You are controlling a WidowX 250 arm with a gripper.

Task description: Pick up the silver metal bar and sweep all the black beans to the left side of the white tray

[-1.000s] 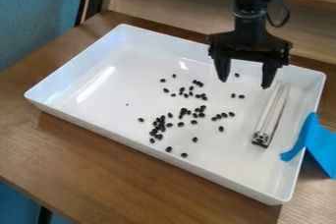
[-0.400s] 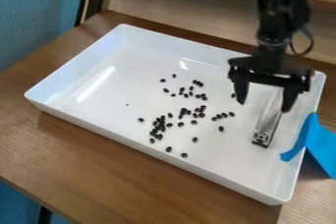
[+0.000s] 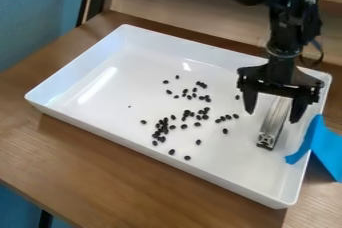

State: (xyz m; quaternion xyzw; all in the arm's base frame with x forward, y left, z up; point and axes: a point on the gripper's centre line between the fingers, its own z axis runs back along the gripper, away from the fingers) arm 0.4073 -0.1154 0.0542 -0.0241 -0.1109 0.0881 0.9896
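Metal bar (image 3: 272, 124): lying in the right part of the white tray (image 3: 100, 107), near end toward the camera, far part running up beneath my gripper (image 3: 272, 116). My fingers: apart, nothing clamped, one to each side of the bar as the camera sees it.

Progress, my reading: approach well along, grip not made. Lining up looks close to done. Left: settle to the bar's height if I am above it, close on its sides, then any lift or shift. Where it should end up, I can't judge.

Outward from the bar: dark bean-like bits (image 3: 172, 152) scattered and clumped toward the tray's middle, none gathered into a container. Blue strip (image 3: 324, 144) over the right rim. Wooden table (image 3: 100, 172) under all.

Hard to make out: the bar's far end, behind my palm; height of my fingertips over the tray floor; whether either touches the bar; exact count in the thicker clumps.
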